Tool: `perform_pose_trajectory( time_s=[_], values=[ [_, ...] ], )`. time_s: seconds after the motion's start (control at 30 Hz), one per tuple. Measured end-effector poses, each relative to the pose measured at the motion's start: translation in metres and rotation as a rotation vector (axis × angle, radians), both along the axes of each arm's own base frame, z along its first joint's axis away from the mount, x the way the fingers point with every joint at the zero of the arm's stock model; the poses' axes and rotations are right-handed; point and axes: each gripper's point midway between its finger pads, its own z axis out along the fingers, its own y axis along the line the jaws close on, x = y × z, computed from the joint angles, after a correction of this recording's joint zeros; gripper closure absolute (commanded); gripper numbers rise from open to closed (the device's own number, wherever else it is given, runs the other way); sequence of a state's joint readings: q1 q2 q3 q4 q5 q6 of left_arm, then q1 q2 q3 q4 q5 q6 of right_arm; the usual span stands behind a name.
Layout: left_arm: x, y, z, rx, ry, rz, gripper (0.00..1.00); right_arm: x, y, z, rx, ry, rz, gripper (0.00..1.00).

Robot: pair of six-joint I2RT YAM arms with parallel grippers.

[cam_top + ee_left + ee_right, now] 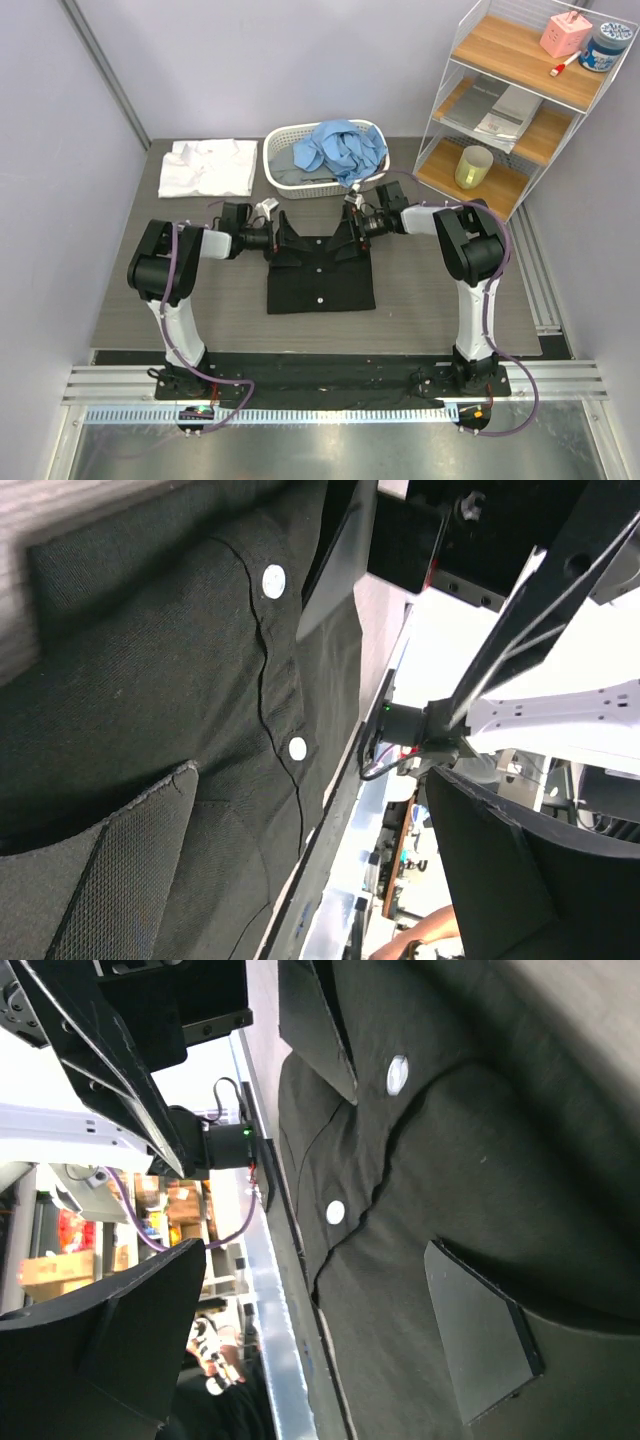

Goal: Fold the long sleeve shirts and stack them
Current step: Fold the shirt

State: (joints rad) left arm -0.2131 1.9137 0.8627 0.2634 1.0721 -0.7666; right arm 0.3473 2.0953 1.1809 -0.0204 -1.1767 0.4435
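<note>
A black long sleeve shirt (pixel 320 278) with white buttons lies folded into a rectangle at the table's middle. My left gripper (pixel 283 240) and right gripper (pixel 350 233) sit at its far edge, left and right of the collar, both wide open. In the left wrist view the left gripper (pixel 310 875) has one finger (pixel 100 880) resting on the black cloth (pixel 150 670). In the right wrist view the right gripper (pixel 300 1350) has one finger (pixel 485 1345) on the cloth (pixel 480 1140). A white shirt (pixel 208 167) lies folded at the back left. A light blue shirt (pixel 338 148) is crumpled in the basket.
The white slatted basket (pixel 285 165) stands just behind the grippers, with grey cloth (pixel 300 177) under the blue shirt. A wire shelf (pixel 520 100) with a yellow cup (pixel 473 167), papers and containers stands at the back right. A metal rail (pixel 300 385) runs along the near edge.
</note>
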Motion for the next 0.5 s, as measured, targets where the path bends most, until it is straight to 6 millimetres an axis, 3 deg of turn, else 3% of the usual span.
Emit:
perform_pose_trajectory(
  time_s=[0.17,0.3,0.4,0.5],
  values=[
    [-0.009,-0.001,0.0,-0.013,-0.013,-0.004,0.0,0.011,0.001,-0.002,-0.021,-0.019,0.035,0.1],
    [-0.049,-0.016,0.005,0.013,-0.028,-0.061,0.0,0.012,0.013,-0.004,-0.041,-0.048,0.095,0.18],
    [-0.087,-0.032,0.019,0.016,-0.021,-0.148,0.0,0.007,0.035,-0.006,-0.092,-0.181,0.2,0.2],
    [-0.101,-0.031,0.04,0.016,-0.044,-0.174,0.0,-0.009,0.06,-0.009,-0.14,-0.345,0.325,0.21]
  ],
)
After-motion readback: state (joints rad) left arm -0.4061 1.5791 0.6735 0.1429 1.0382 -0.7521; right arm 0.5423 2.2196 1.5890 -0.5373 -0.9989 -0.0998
